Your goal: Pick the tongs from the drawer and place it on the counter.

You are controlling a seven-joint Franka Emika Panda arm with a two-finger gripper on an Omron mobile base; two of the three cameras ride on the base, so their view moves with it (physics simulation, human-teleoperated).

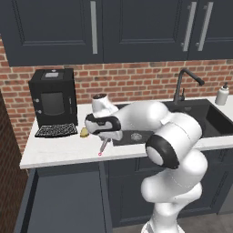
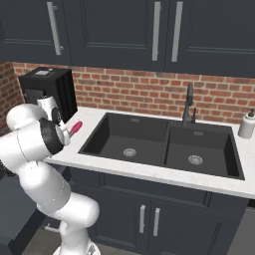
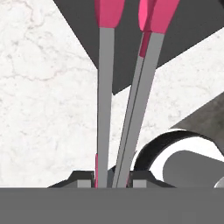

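Note:
My gripper [image 1: 106,140] is shut on the tongs [image 1: 103,148], which hang down with a pink tip just over the front part of the white counter [image 1: 54,152], left of the sink. In the hand view the tongs [image 3: 104,87] run away from the gripper [image 3: 113,180] as two grey arms ending in pink tips seen against the sink's dark corner. From the right, the tongs' pink end [image 2: 75,128] sticks out beside the hand. The drawer [image 1: 68,200] stands open below the counter edge at the lower left, and its dark inside looks bare.
A black coffee machine [image 1: 52,98] stands at the counter's back left, with a small yellowish-brown lump [image 1: 84,133] beside it. The black double sink [image 2: 164,142], its faucet [image 2: 189,104] and a soap bottle [image 2: 246,124] lie to the right. Dark upper cabinets [image 1: 91,27] hang overhead.

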